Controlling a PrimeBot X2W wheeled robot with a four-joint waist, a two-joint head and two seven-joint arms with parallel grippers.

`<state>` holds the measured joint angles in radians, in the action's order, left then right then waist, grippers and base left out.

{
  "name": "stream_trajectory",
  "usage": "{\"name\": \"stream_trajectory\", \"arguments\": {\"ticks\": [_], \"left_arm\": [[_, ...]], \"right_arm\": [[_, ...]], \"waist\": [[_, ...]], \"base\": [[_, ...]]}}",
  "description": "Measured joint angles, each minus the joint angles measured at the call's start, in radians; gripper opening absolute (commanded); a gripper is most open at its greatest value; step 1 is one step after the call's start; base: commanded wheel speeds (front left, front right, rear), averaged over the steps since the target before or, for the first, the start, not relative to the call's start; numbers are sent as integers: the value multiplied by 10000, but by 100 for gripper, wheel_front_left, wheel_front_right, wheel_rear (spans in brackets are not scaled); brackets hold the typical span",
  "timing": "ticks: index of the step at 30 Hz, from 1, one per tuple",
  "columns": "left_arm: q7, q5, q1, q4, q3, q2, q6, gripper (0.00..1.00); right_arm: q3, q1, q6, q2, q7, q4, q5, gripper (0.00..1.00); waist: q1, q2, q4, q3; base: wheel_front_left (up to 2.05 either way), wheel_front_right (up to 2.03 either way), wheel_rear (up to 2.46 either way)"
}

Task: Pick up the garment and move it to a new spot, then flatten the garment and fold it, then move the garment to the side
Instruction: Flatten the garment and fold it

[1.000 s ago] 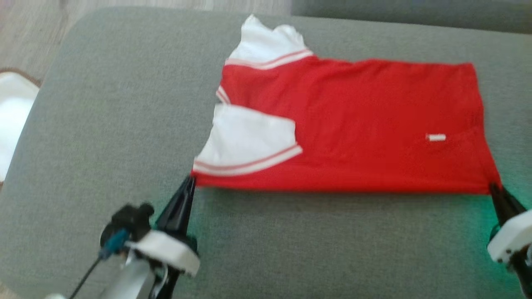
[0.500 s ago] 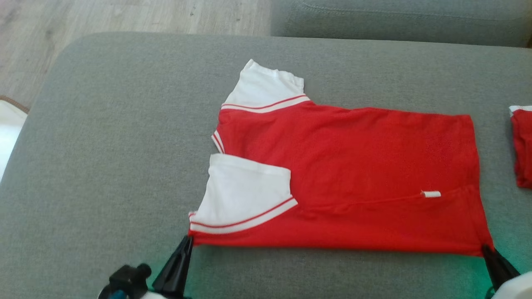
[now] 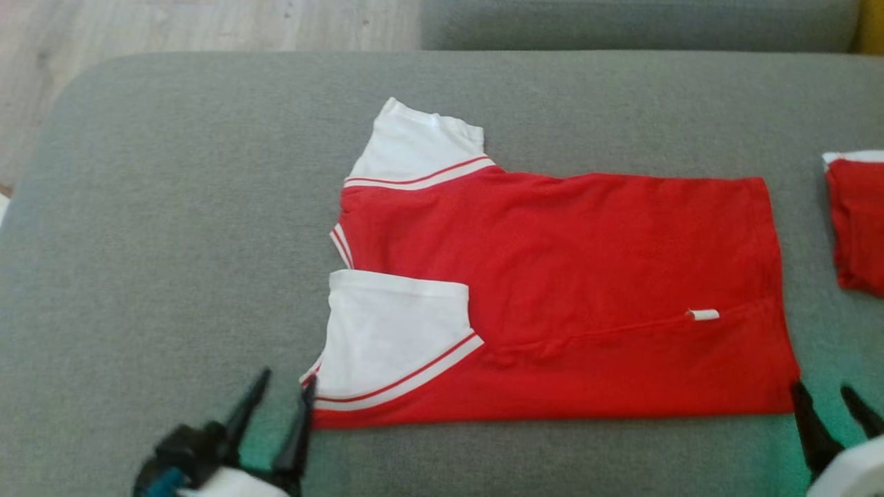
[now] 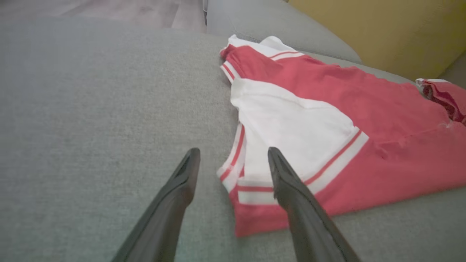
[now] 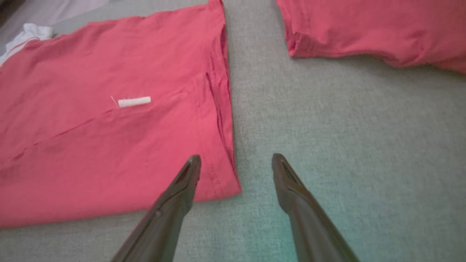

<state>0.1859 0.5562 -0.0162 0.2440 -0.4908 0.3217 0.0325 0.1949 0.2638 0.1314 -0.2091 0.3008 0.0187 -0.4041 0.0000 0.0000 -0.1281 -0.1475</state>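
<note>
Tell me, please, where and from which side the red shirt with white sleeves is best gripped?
Likely its two near corners, from the near side: the red shirt with white sleeves lies flat on the grey cushion, its near edge straight, and the left gripper and right gripper, both open, straddle those corners.

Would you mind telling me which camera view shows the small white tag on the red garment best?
The right wrist view: the white tag lies close and sharp on the red garment, stray thread included. The head view shows it small but clear; the left wrist view gives just a faint, blurred speck at the garment's far end.
</note>
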Motion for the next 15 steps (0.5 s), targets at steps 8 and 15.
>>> {"name": "stream_trajectory", "arguments": {"ticks": [8, 15], "left_arm": [[-1360, 82, 2206, -1103, 639, 932, 21, 100], [-3620, 558, 6218, -815, 763, 1429, 640, 100]], "right_arm": [[-552, -1362, 0, -25, -157, -642, 163, 100], [-1141, -2561, 0, -144, -157, -1116, 272, 100]], "waist": [[1, 0, 393, -848], [4, 0, 786, -1969]], "base": [[0, 0, 0], [0, 0, 0]]}}
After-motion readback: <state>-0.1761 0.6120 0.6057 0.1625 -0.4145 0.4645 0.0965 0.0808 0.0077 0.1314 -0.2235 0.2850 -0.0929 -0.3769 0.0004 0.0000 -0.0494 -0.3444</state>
